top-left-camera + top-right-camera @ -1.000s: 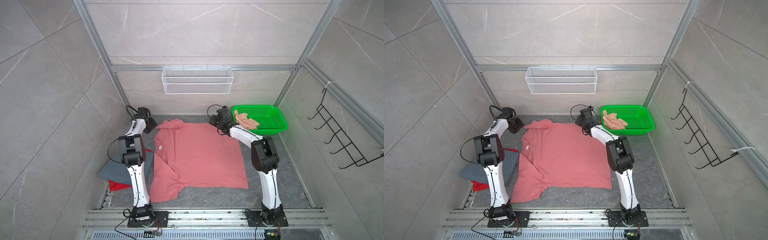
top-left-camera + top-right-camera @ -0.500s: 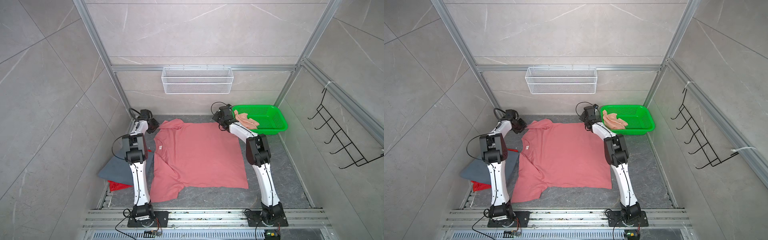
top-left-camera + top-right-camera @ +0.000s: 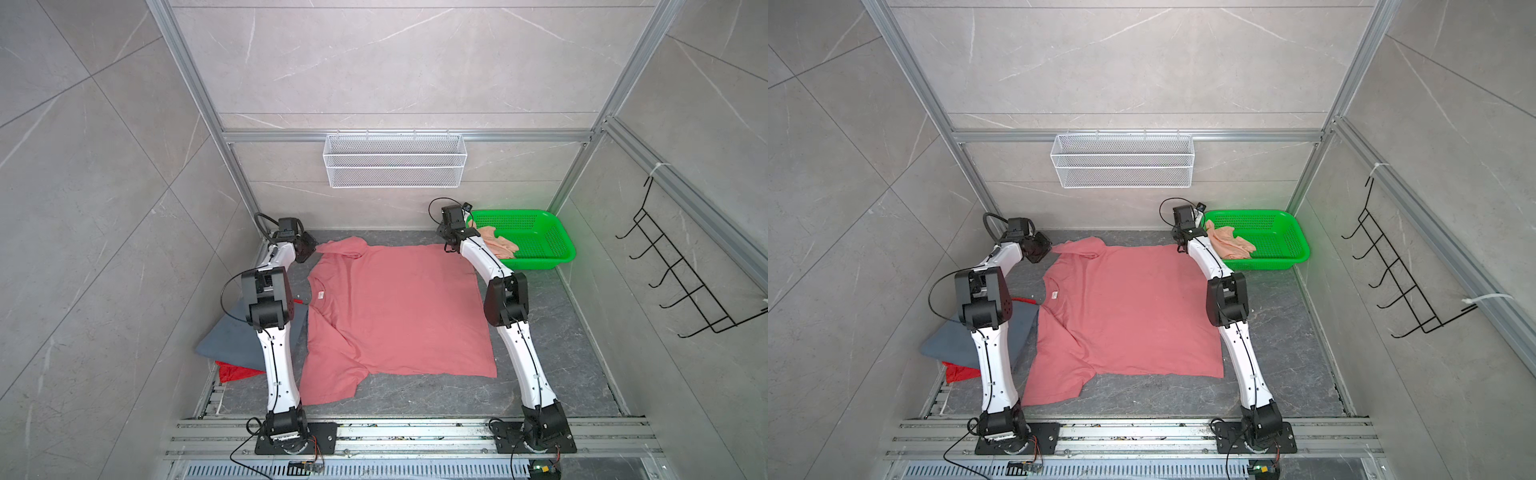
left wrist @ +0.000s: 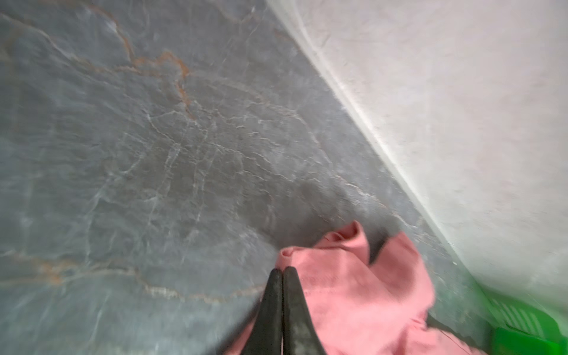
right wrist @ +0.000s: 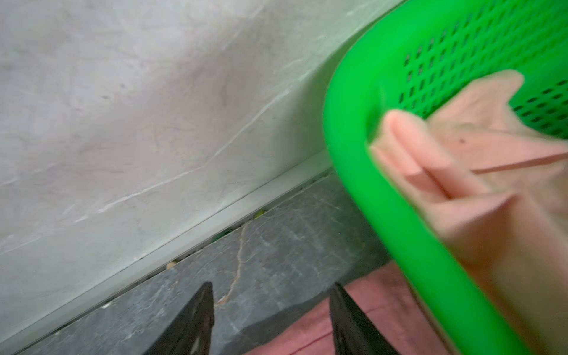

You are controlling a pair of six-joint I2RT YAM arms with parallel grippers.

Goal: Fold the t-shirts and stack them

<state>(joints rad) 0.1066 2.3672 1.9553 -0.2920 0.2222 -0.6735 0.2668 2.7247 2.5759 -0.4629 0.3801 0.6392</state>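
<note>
Red t-shirt (image 3: 235, 371) mostly under grey t-shirt (image 3: 226, 338).

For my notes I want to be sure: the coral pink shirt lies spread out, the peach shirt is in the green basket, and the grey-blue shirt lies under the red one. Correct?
One point is wrong: in both top views the grey-blue shirt lies on top of the red shirt, not under it. The rest stands.

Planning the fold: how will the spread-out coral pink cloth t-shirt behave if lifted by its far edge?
The coral pink t-shirt will probably flop and drape rather than hold shape: its far sleeve lies rumpled. It looks light, lying thin and flat on the dark grey marbled table. Dragged, it would likely bunch into wrinkles.
</note>
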